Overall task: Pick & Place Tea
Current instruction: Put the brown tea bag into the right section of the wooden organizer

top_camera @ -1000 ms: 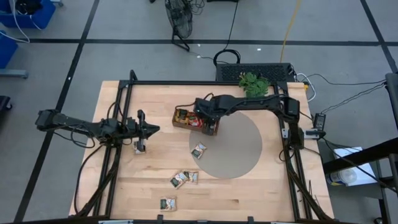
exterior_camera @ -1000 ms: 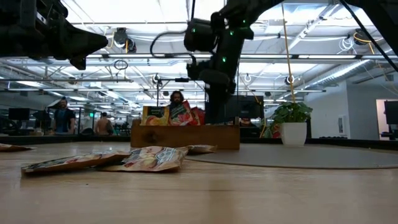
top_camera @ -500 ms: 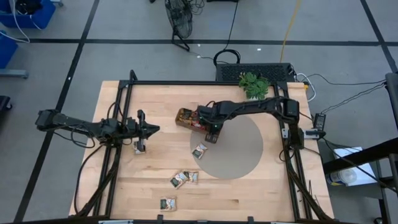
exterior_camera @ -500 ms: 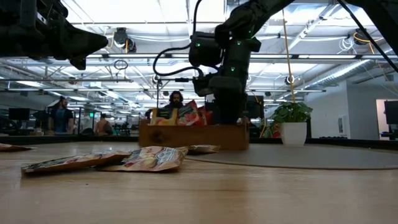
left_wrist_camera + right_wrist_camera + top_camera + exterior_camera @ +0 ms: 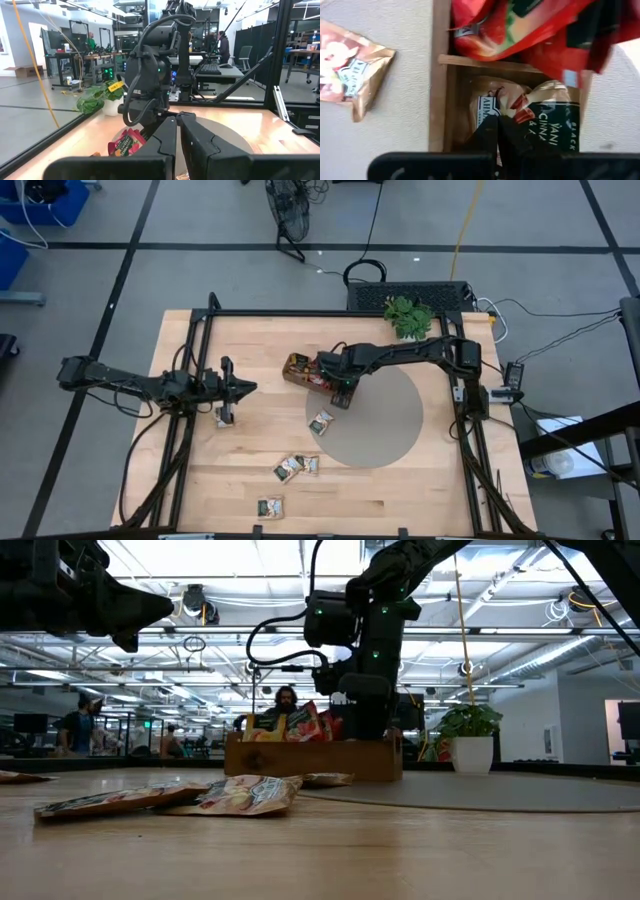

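The long brown wooden tray [image 5: 298, 369] lies at the left rim of the round grey mat [image 5: 385, 420] and holds red and yellow tea sachets [image 5: 300, 724]. My right gripper [image 5: 341, 387] is shut and points down into the tray's right end compartment [image 5: 465, 110], where more sachets [image 5: 547, 117] lie. Several loose sachets lie flat on the table [image 5: 320, 421] [image 5: 290, 468] [image 5: 270, 506]. My left gripper [image 5: 246, 388] is shut and empty above the table's left part, near one sachet [image 5: 224, 419]. My right gripper comes from above, pointing down, and its shut fingertips [image 5: 490, 131] meet the sachets lying in the tray's end compartment, beside the black-printed sachet [image 5: 551, 131]. Whether a sachet sits between the fingers I cannot tell. The sachets rest in the compartment.
A small green potted plant [image 5: 408, 315] stands at the far edge behind the mat. Black frame rails run along the table's left [image 5: 185, 410] and right [image 5: 470, 420] sides. People show in the room beyond the table in the low view [image 5: 286, 700].
My right gripper has gone a little toward the table's right and near edges, staying down in the tray. The tray has slid along the table with it toward the right and turned slightly. In the last half second both have stayed almost still.
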Controlling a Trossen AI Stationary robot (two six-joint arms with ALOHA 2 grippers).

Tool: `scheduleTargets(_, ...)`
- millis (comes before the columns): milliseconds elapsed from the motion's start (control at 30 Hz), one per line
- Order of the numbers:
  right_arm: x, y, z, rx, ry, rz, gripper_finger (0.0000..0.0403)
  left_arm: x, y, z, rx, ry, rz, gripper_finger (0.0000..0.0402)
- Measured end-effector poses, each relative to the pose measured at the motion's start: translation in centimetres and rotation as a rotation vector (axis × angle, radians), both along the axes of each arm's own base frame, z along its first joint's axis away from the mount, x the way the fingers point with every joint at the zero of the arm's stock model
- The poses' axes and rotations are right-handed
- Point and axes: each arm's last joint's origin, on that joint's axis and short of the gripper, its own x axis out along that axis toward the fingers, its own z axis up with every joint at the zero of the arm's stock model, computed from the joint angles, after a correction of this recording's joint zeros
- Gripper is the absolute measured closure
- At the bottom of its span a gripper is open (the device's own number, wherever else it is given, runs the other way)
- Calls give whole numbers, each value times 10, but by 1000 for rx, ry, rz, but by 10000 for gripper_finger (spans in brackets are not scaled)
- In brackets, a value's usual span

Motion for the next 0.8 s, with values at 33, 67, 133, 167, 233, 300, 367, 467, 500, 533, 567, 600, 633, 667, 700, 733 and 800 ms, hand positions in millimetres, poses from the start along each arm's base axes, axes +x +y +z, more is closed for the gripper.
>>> scheduleTargets(33,0,-1,0,-17,3,-4,403,0,0,0,0,0,0,371)
scheduleTargets(67,0,-1,0,-45,8,-6,403,0,0,0,0,0,0,371)
scheduleTargets(133,0,-2,0,-120,21,-11,403,0,0,0,0,0,0,371)
scheduleTargets(167,0,-2,0,-155,27,-11,403,0,0,0,0,0,0,371)
scheduleTargets(233,0,-2,1,-217,39,-11,403,0,0,0,0,0,0,371)
scheduleTargets(300,0,0,1,-256,48,2,403,0,0,0,0,0,0,371)
scheduleTargets(367,1,4,1,-284,47,17,403,0,0,0,0,0,0,371)
scheduleTargets(467,3,10,2,-355,47,43,403,0,0,0,0,0,0,371)
scheduleTargets(500,4,13,2,-386,48,48,403,0,0,0,0,0,0,371)
scheduleTargets(533,4,16,3,-416,50,57,403,0,0,0,0,0,0,371)
scheduleTargets(567,5,18,3,-443,53,71,403,0,0,0,0,0,0,371)
scheduleTargets(600,5,21,3,-465,56,83,403,0,0,0,0,0,0,371)
scheduleTargets(633,6,25,4,-482,55,93,403,0,0,0,0,0,0,371)
scheduleTargets(667,6,27,4,-496,56,101,403,0,0,0,0,0,0,371)
scheduleTargets(700,6,31,5,-500,54,111,403,0,0,0,0,0,0,371)
scheduleTargets(733,6,34,6,-502,49,120,403,0,0,0,0,0,0,371)
scheduleTargets(800,6,40,12,-505,21,125,403,0,0,0,0,0,0,371)
